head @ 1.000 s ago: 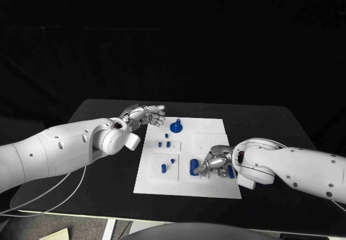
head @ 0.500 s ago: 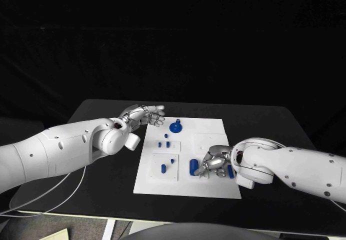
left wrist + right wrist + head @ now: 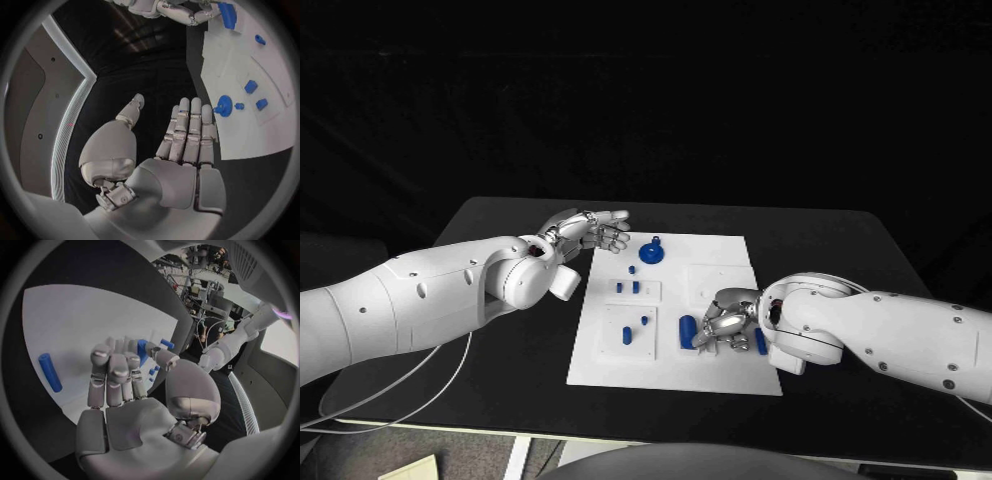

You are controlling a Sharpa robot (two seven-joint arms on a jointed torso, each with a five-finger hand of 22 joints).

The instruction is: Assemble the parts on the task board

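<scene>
The white task board (image 3: 733,275) lies in the middle of the table. My right hand (image 3: 730,322) is low over its near right part, fingers curled. Thumb and fingers are just right of a thick blue cylinder (image 3: 687,332) (image 3: 142,350) that still rests on the board. A thin blue rod (image 3: 760,342) (image 3: 50,372) lies just right of that hand. My left hand (image 3: 589,230) (image 3: 187,130) hovers at the board's far left corner, fingers straight and holding nothing. A blue round knob (image 3: 652,254) (image 3: 224,107) stands on the far part of the board.
Small blue pieces (image 3: 629,288) sit in a plate at the board's left, and two more (image 3: 636,330) sit nearer me. The black table (image 3: 834,250) has free room right of the board. Its front edge runs close below the board.
My right hand has stayed almost still, its fingers closing in. The left hand has stayed where it was.
</scene>
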